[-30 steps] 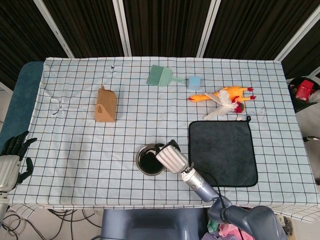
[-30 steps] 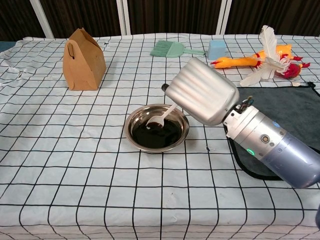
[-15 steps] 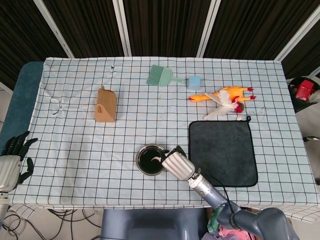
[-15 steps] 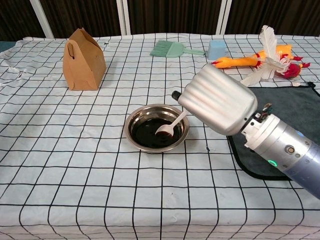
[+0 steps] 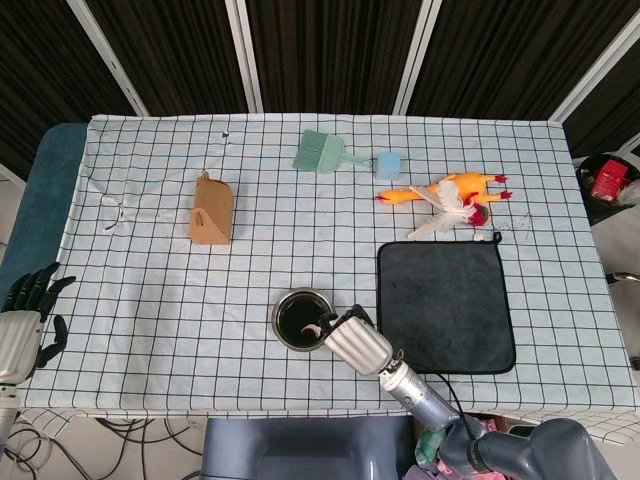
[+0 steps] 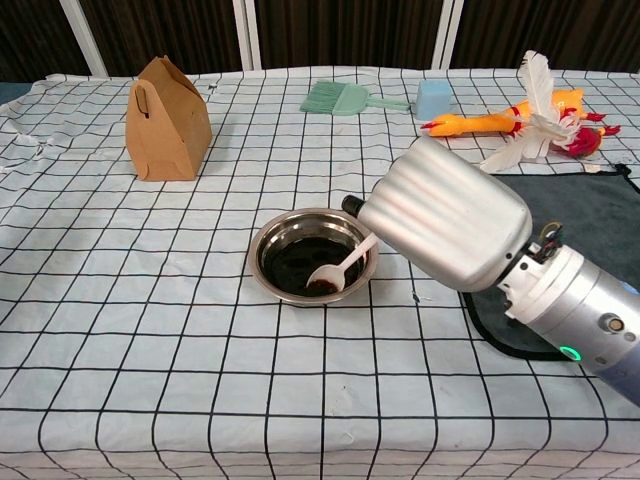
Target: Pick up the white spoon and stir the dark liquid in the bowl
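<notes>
My right hand (image 6: 440, 225) pinches the light, stiff white plastic spoon (image 6: 340, 270) by its handle end, scoop dipped in dark liquid (image 6: 300, 265) inside the round steel bowl (image 6: 268, 285). Wet, possibly slippery. Left hand (image 5: 25, 320) idles, fingers spread.

Bright, even overhead light; soft shadows; sharp focus; glare on metal hand (image 6: 443, 225) casing.

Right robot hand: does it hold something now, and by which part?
The right robot hand holds the white spoon by the handle end; the spoon's head dips into the dark liquid in the bowl.
</notes>
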